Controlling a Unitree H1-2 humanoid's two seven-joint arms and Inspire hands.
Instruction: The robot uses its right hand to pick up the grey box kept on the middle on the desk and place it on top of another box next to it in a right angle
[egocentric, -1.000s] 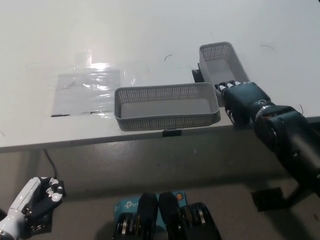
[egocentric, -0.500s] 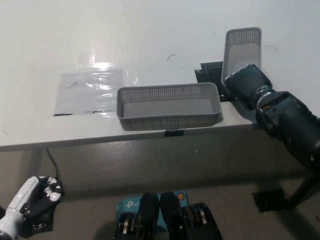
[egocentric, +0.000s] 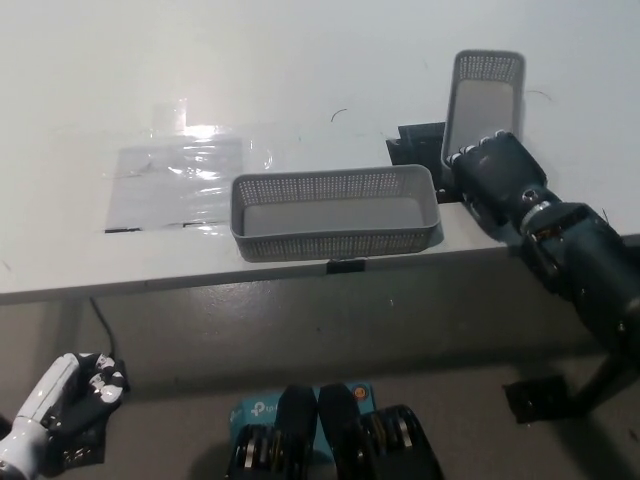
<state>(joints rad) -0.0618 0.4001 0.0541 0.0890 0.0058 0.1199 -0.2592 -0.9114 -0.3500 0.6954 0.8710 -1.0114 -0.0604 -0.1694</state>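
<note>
Grey box (egocentric: 481, 97) in right hand (egocentric: 495, 175)

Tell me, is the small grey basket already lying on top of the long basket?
No, the small grey basket is in the right hand, tilted beside the long basket and not resting on it.
</note>
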